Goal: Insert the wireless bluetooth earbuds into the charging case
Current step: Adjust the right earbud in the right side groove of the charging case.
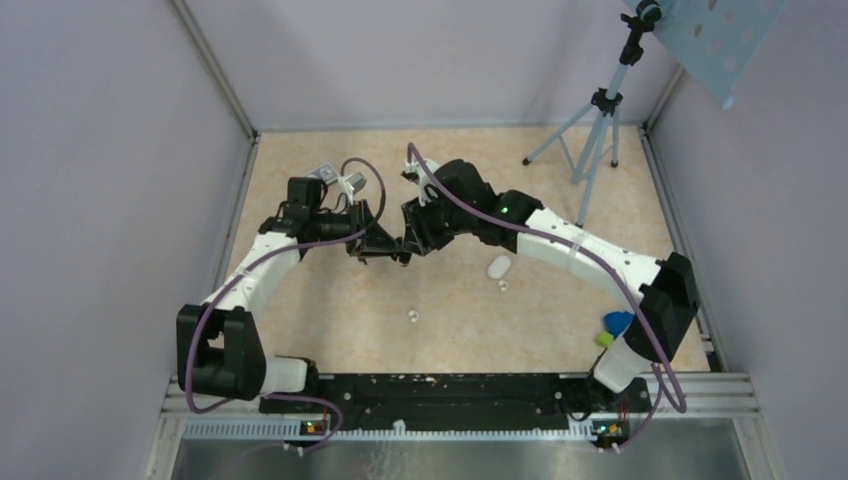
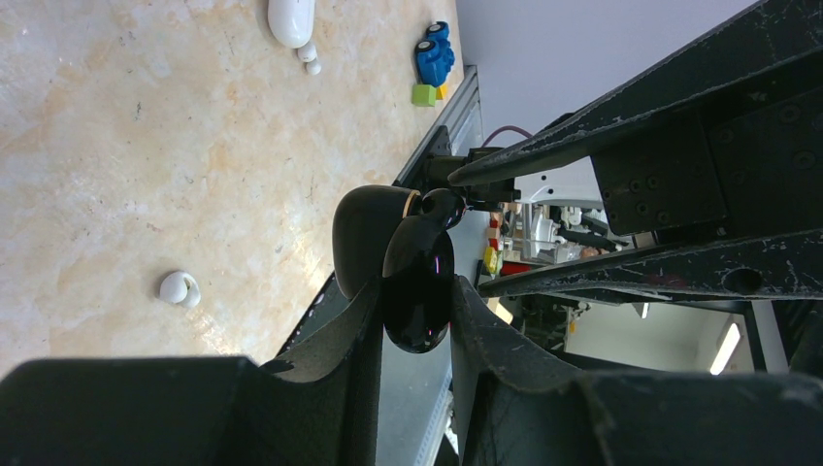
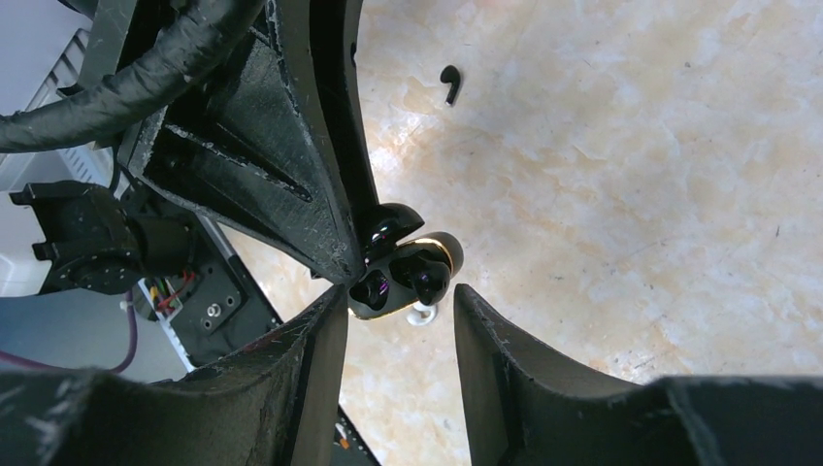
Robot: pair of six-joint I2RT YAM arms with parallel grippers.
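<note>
The beige, marble-veined worktop [image 1: 330, 300] lay matte and flat inside pale walls, with a thin-legged metal tripod [image 1: 598, 130] standing at its far right corner. Over its middle the two arms met tip to tip.

The left pincer [image 2: 415, 286], with rough black wedge-shaped fingers, was clamped on a glossy black clamshell case [image 2: 417, 296]. This was a rounded, pebble-like shell with a thin gold rim, held clear of the worktop with its lid hinged open. The right pincer [image 3: 400, 296] faced it with its fingers apart, one on each side of the open shell (whether either finger touched it I could not tell), and nothing showed between them but that shell.

The white charging case [image 1: 499, 267], a smooth pill shape with rounded ends, lay flat on the worktop right of the pincers and well apart from them. Near the right arm's base sat a blue plastic toy [image 1: 617, 322] with a small green block [image 1: 604, 339] just beside it.

One white earbud [image 1: 503, 286], tiny and rounded, rested just beside the white case's near end. The second white earbud [image 1: 412, 317] lay alone nearer the arm bases. A small comma-shaped black earbud [image 3: 450, 83] lay on the bare worktop.
</note>
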